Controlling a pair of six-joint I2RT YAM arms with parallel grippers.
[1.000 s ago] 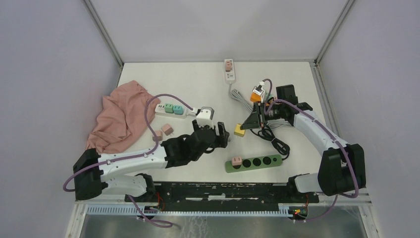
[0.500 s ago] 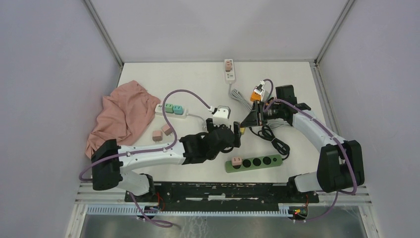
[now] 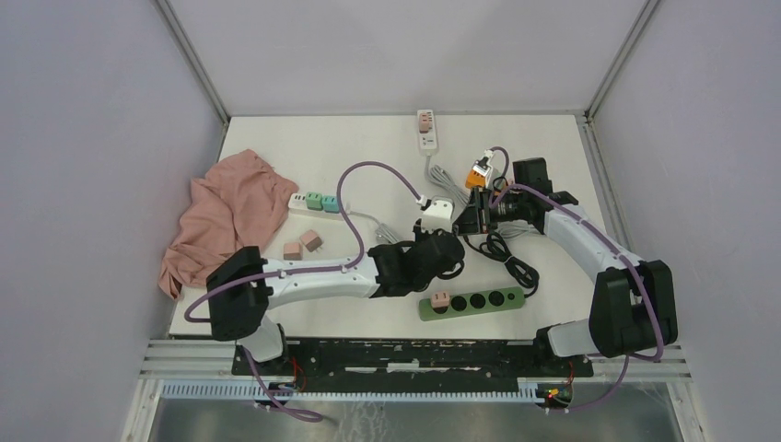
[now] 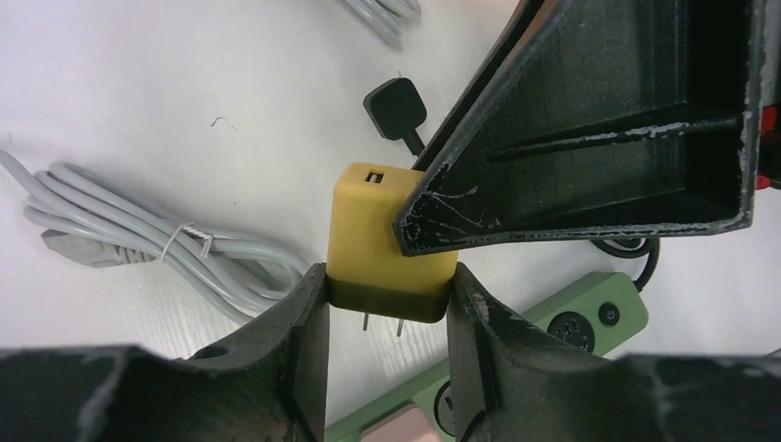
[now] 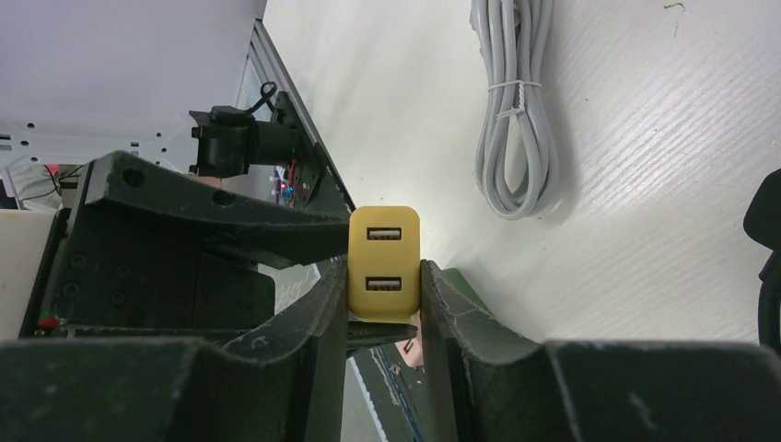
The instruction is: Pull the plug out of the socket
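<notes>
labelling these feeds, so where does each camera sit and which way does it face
top: fixed above and behind the bases, looking down on the table; both arms show, left gripper by right gripper.
left wrist: on the left arm, looking along its fingers at the plug; a right finger crosses top right.
right wrist: on the right arm, looking along its fingers at the plug; left gripper at left.
shared: wrist views both show plug and grey cable.

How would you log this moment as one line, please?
right gripper: shut on yellow USB charger | left gripper: shut on yellow USB charger | prongs: bare, clear of any socket
</notes>
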